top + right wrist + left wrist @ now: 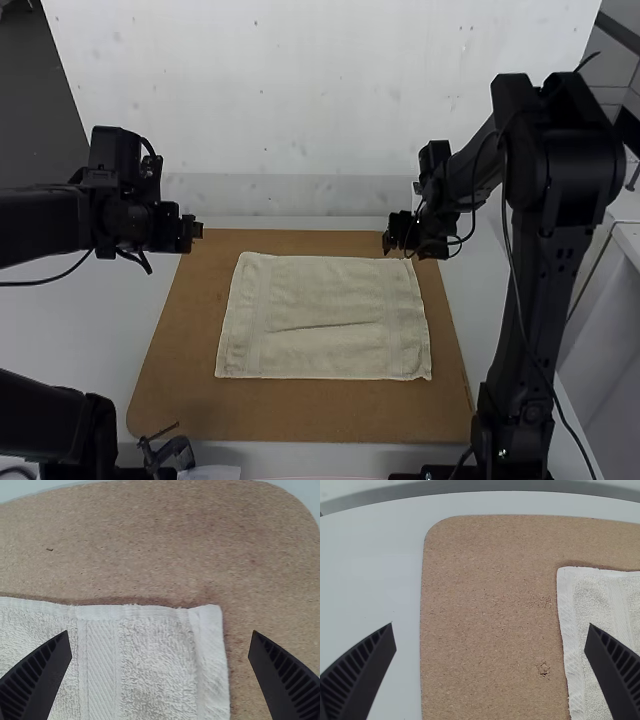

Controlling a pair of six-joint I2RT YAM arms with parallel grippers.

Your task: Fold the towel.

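Note:
The cream towel (pixel 325 340) lies spread flat on a brown board, with a small wrinkle near its middle. My left gripper (pixel 198 229) is above the board's far left corner, off the towel's left side. In the left wrist view my left gripper (pixel 490 637) is open, the towel (pixel 587 610) partly behind one finger. My right gripper (pixel 388 240) is over the towel's far right corner. In the right wrist view my right gripper (pixel 160 647) stands open above that corner of the towel (pixel 150 655), holding nothing.
The brown board (pixel 300 415) extends beyond the towel on all sides, on a white table (pixel 100 330). A dark clamp-like object (pixel 170 452) sits at the near left edge. A white wall rises behind the table.

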